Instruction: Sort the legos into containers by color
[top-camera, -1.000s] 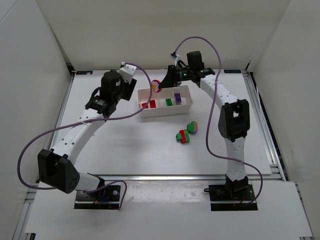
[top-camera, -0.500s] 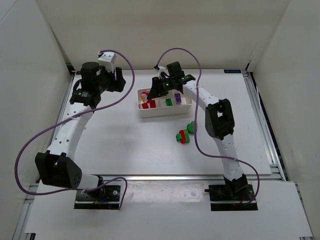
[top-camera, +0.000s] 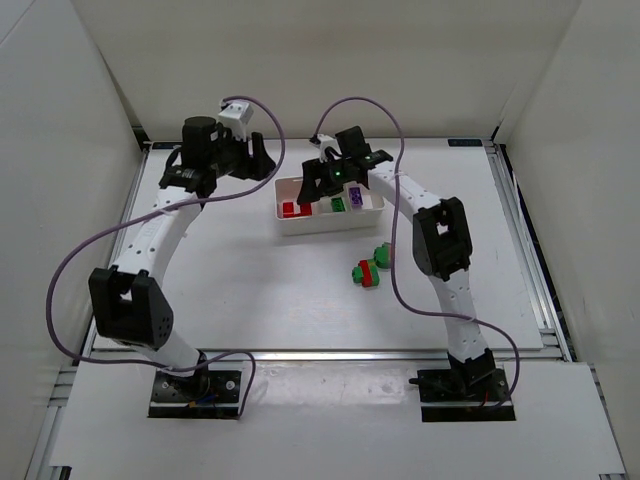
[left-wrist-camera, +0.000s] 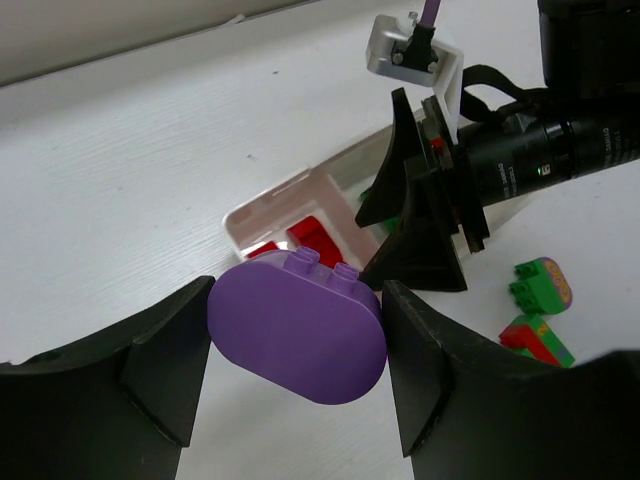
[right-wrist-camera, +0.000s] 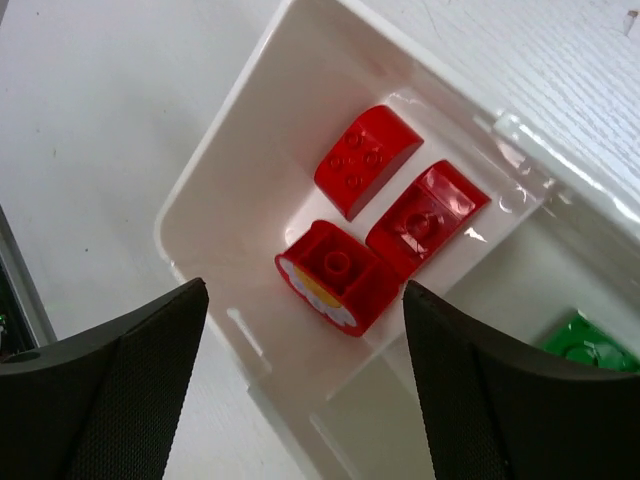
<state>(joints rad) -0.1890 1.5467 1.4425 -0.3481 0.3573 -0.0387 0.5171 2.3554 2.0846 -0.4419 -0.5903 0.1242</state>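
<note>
My left gripper (left-wrist-camera: 297, 330) is shut on a rounded purple lego (left-wrist-camera: 300, 335), held above the table just left of the white tray (left-wrist-camera: 262, 208). In the top view the left gripper (top-camera: 262, 160) hangs near the tray's (top-camera: 330, 224) far left corner. My right gripper (right-wrist-camera: 305, 300) stands open over the tray's left compartment, where three red legos lie, one (right-wrist-camera: 338, 275) with a yellow and white face. A green lego (top-camera: 339, 203) lies in the middle container and a purple one (top-camera: 355, 195) in the right. On the table lie a red-green pair (top-camera: 367, 272) and a green brick (top-camera: 383, 254).
The two grippers are close together at the tray's left end, with the right arm's wrist (left-wrist-camera: 540, 160) reaching over the tray. White walls (top-camera: 90, 120) enclose the table on the left, back and right. Purple cables loop above both arms.
My right gripper has opened and the red lego with the yellow face now lies in the left compartment. My left arm has swung right toward the tray, still holding the purple lego.
</note>
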